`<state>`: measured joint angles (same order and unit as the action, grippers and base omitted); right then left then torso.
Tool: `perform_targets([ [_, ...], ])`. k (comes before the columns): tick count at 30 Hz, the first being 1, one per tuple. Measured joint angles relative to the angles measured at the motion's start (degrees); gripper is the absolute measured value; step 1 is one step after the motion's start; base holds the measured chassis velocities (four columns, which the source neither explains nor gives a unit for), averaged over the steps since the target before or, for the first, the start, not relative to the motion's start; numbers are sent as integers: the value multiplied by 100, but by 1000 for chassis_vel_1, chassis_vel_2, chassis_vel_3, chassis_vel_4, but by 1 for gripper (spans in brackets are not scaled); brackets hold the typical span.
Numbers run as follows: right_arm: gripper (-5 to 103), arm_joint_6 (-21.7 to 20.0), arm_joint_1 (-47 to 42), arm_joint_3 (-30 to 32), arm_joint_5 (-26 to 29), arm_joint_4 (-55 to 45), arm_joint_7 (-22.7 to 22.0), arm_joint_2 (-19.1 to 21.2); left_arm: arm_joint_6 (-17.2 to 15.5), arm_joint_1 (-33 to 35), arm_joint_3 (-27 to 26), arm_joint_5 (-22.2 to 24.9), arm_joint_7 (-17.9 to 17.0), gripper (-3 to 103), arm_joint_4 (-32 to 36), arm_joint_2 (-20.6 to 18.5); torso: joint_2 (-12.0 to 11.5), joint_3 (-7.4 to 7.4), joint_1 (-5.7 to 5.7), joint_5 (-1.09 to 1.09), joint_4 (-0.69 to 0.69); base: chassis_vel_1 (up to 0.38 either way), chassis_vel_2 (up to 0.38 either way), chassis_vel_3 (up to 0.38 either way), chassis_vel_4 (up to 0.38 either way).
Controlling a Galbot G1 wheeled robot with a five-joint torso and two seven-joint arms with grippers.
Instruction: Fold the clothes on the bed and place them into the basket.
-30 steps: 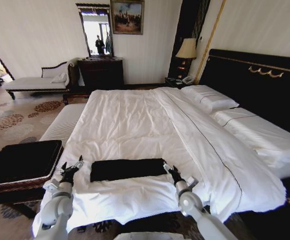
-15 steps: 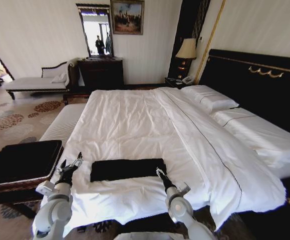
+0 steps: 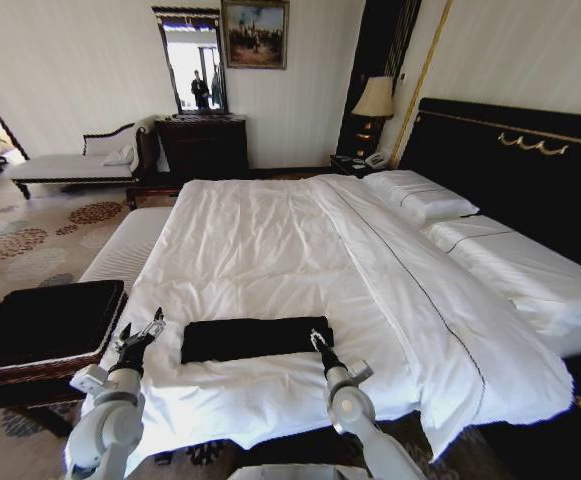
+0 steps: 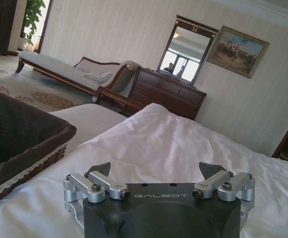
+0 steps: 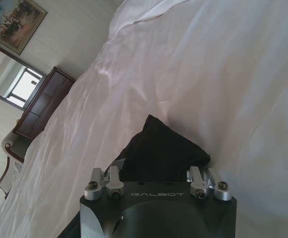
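Head view: folded black shirt (image 3: 255, 338) lies on the bed (image 3: 270, 250) near its foot; basket (image 3: 40, 325) sits beside the bed, left. Left end effector (image 3: 142, 333) hovers open between basket and shirt. Right end effector (image 3: 319, 343) touches the shirt's right end.

Left wrist view: fingers (image 4: 100, 170) spread wide over the sheet, basket (image 4: 20, 144) beside.

Right wrist view: right end effector (image 5: 156, 168) meets the shirt (image 5: 161, 148) corner; whether it grips, I cannot tell.

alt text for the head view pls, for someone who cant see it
A folded black T-shirt lies near the foot of a white-sheeted bed, with the right gripper at its right end. The left gripper hovers open off its left end, next to a brown woven basket beside the bed.
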<state>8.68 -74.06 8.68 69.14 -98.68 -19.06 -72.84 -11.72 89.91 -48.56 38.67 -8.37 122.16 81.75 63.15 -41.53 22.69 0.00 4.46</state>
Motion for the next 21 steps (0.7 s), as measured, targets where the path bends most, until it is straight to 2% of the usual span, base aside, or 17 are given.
perform_targets([
  [1, 47, 23, 54, 25, 2, 77, 70, -1, 7, 15, -1, -18, 0, 100, 1, 2, 0, 0, 0, 0, 1, 0, 0, 0, 0],
  [3, 47, 46, 92, 48, 13, 133, 122, -2, 9, 27, 0, -29, 0, 100, 5, 7, 0, 0, 0, 0, 0, 0, 0, 0, 0],
  [7, 25, 168, 229, 211, 61, 291, 325, -17, 17, 67, 9, -51, 0, 100, 40, 48, 0, 0, 0, 0, 0, 0, 0, 0, 0],
  [9, 25, 203, 247, 258, 76, 303, 371, -16, 20, 73, 5, -54, 0, 100, 44, 55, 0, 0, 0, 0, 0, 0, 0, 0, 0],
  [12, 8, 284, 262, 467, 237, 210, 523, 58, 30, 83, -32, -57, -1, 100, 70, 62, 0, 0, 0, 1, -1, 0, 0, 0, 0],
  [14, 5, 303, 253, 537, 283, 149, 561, 88, 31, 83, -48, -55, -5, 100, 80, 63, 0, 0, 0, 0, -1, 0, 0, 0, 0],
  [21, 4, 314, 40, 1138, 591, -379, 637, 401, 28, 5, -234, 17, -17, 100, 94, 38, 0, 0, 0, 0, 2, 0, 0, 0, 0],
])
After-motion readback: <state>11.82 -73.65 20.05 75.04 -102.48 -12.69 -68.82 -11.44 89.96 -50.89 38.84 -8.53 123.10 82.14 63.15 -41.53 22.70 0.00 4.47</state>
